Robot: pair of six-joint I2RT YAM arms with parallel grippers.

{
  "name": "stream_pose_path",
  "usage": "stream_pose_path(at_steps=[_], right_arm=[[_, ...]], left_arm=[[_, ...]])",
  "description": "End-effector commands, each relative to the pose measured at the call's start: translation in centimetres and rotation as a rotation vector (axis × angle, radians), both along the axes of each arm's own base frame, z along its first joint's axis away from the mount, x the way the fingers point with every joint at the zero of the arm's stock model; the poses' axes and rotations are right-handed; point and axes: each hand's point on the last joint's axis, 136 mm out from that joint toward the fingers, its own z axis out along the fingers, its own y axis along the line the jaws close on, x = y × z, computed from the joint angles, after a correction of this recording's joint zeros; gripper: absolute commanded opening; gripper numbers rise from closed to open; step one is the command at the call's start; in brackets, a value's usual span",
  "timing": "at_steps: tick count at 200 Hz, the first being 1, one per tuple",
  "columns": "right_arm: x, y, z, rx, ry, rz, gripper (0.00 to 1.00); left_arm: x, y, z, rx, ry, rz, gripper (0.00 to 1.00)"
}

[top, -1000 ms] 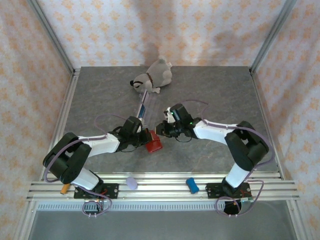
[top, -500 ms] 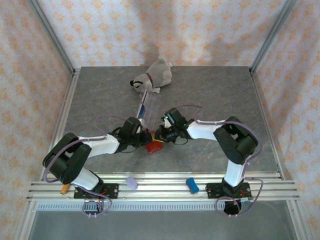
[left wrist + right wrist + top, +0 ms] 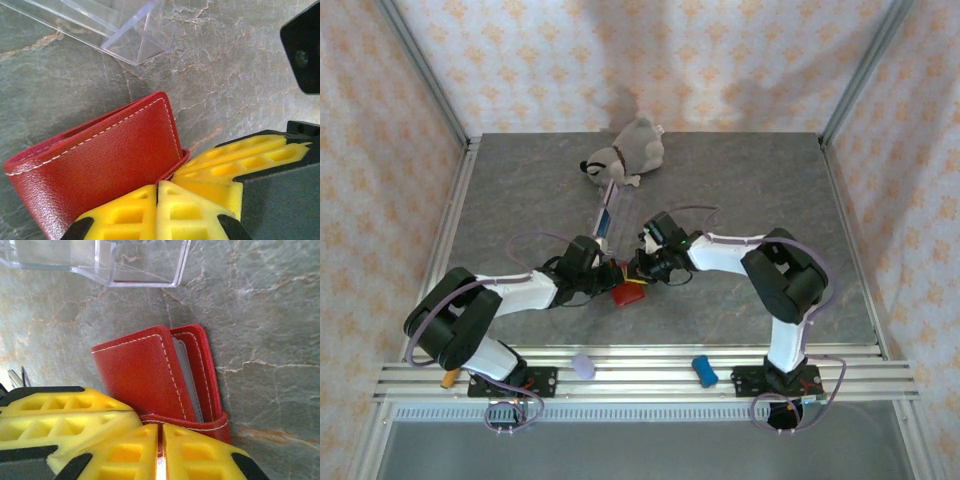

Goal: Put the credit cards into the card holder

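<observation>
The red card holder (image 3: 628, 295) lies folded on the grey table between both arms. My left gripper (image 3: 158, 186) is shut, its yellow fingers resting against the card holder (image 3: 100, 165) at its lower corner edge. My right gripper (image 3: 161, 432) is shut on the red tab that wraps the card holder (image 3: 140, 375), with a glint of silver snap between its fingers. A pale grey inner layer shows between the red flaps. From above, the left gripper (image 3: 607, 278) and right gripper (image 3: 636, 275) meet at the holder. The credit cards are hidden.
A clear plastic case (image 3: 608, 215) lies just behind the holder, close to both wrists (image 3: 135, 35) (image 3: 125, 265). A grey plush dog (image 3: 625, 155) sits further back. A blue item (image 3: 705, 370) and a purple one (image 3: 583, 365) rest on the front rail.
My right gripper has moved left and down to the holder and closed on its tab. The holder has stayed in place. The left gripper stays shut at it.
</observation>
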Motion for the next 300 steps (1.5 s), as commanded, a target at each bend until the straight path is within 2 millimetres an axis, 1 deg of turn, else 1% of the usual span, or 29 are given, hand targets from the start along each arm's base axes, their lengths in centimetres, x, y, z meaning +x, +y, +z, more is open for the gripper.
stream_pose_path(at_steps=[1, 24, 60, 85, 89, 95, 107, 128, 148, 174, 212, 232, 259, 300], right_arm=[[-2.2, -3.8, -5.9, -0.244, 0.078, 0.025, 0.11], [-2.5, -4.4, -6.6, -0.288, 0.077, 0.053, 0.11], [-2.8, -4.2, -6.8, -0.307, 0.068, 0.100, 0.12], [-2.8, -3.4, -5.9, -0.266, 0.060, 0.116, 0.12], [-2.7, -3.3, -5.8, -0.264, 0.058, 0.116, 0.12], [-2.6, -3.2, -5.6, -0.259, 0.053, 0.119, 0.13], [-2.5, -3.0, -5.1, -0.253, 0.042, 0.128, 0.14], [-2.2, -2.6, -4.4, -0.240, 0.029, 0.135, 0.17], [-2.0, -2.2, -3.8, -0.223, 0.024, 0.136, 0.19], [-1.8, -2.0, -3.5, -0.220, 0.024, 0.135, 0.22], [-2.2, -2.5, -4.4, -0.268, 0.031, 0.157, 0.21], [-2.6, -3.2, -5.0, -0.320, 0.025, 0.177, 0.16], [-3.1, -3.9, -5.8, -0.380, 0.033, 0.205, 0.13], [-3.9, -4.9, -6.5, -0.444, 0.053, 0.254, 0.13]], left_arm=[[-0.7, -0.2, 0.5, -0.024, 0.007, -0.017, 0.07], [-0.5, 0.0, 1.3, -0.032, -0.012, -0.005, 0.10], [-0.7, 1.0, 1.9, -0.024, -0.031, 0.022, 0.10], [-1.0, 2.1, 1.0, 0.010, -0.022, 0.046, 0.08], [-1.2, 2.2, 0.8, 0.020, -0.017, 0.049, 0.06], [-1.3, 2.6, 0.2, 0.039, -0.006, 0.056, 0.00], [-1.5, 3.1, -0.8, 0.074, 0.015, 0.062, 0.00], [-1.7, 3.2, -1.8, 0.088, 0.036, 0.054, 0.00], [-1.7, 2.9, -2.1, 0.074, 0.038, 0.047, 0.00], [-1.7, 2.7, -2.4, 0.067, 0.041, 0.043, 0.00], [-1.7, 2.5, -2.8, 0.058, 0.047, 0.042, 0.00], [-1.7, 2.4, -2.9, 0.052, 0.050, 0.043, 0.00], [-1.7, 2.5, -3.1, 0.053, 0.054, 0.047, 0.00], [-1.7, 2.5, -3.1, 0.051, 0.056, 0.050, 0.00]])
